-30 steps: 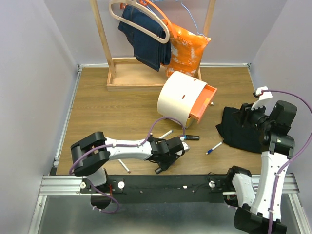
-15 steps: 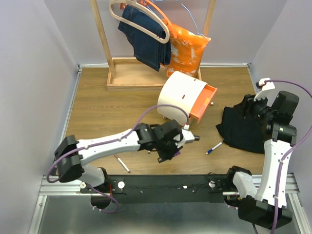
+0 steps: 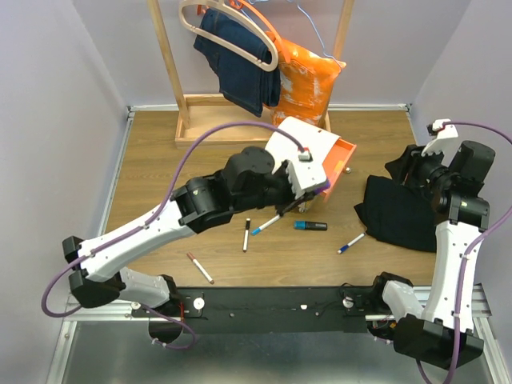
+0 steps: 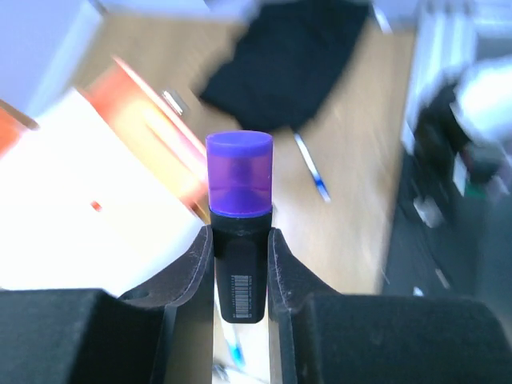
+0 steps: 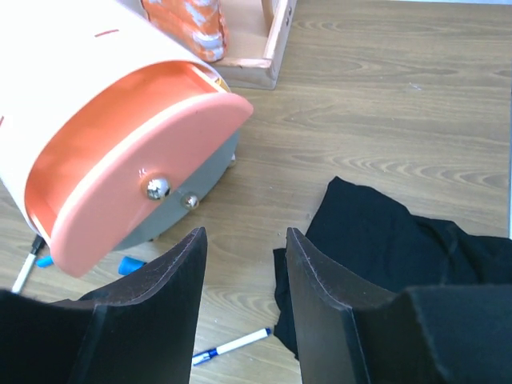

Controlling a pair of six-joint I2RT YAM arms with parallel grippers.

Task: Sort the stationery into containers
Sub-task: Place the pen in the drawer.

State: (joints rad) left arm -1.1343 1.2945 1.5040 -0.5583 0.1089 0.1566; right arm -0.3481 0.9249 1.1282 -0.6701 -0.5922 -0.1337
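My left gripper (image 3: 318, 186) is shut on a black marker with a purple cap (image 4: 239, 240) and holds it above the table, just in front of the cream-white cabinet (image 3: 298, 141) and near its open orange drawer (image 3: 342, 160). On the table lie a black-and-white pen (image 3: 246, 234), a blue-tipped white pen (image 3: 268, 223), a teal-capped black marker (image 3: 310, 226), a blue-capped white pen (image 3: 350, 242) and a pink pen (image 3: 200, 268). My right gripper (image 5: 244, 264) is open and empty, raised over the dark cloth (image 3: 400, 212) and facing the orange drawer front (image 5: 136, 192) with its knob (image 5: 156, 189).
A wooden clothes rack (image 3: 216, 120) with hanging jeans and an orange bag (image 3: 308, 84) stands at the back. The cabinet stands upright, turned at an angle. Grey walls close both sides. A metal rail (image 3: 280, 302) runs along the near edge.
My left arm has lifted off the table and swung back and right to the cabinet, carrying the purple-capped marker. Pens it covered now show. My right gripper has shifted slightly back.
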